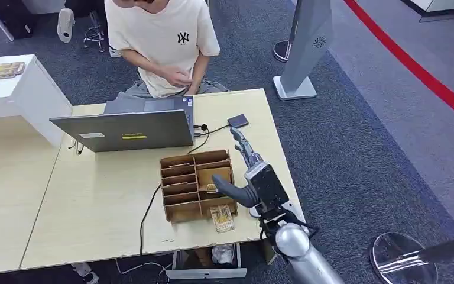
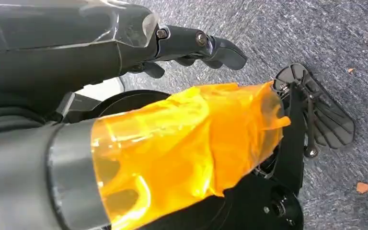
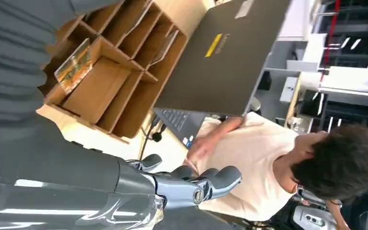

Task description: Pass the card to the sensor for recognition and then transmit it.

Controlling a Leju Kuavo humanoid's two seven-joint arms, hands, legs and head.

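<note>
The right robot hand [image 1: 245, 155] is hovering empty, fingers extended, near the tabletop's [image 1: 94, 207] right edge. Cards [image 1: 222, 218] are lying at the front edge beside the cardboard organizer [image 1: 196, 184]. Risk: reaching could nudge the organizer.

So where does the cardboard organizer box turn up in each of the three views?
Head view: the cardboard organizer box sits mid-table, in front of the laptop, beside the right hand.
Left wrist view: not in it; carpet and the left hand.
Right wrist view: upper left corner, next to the laptop's lid.
Shared landmark: the laptop, in the head and right wrist views.
</note>
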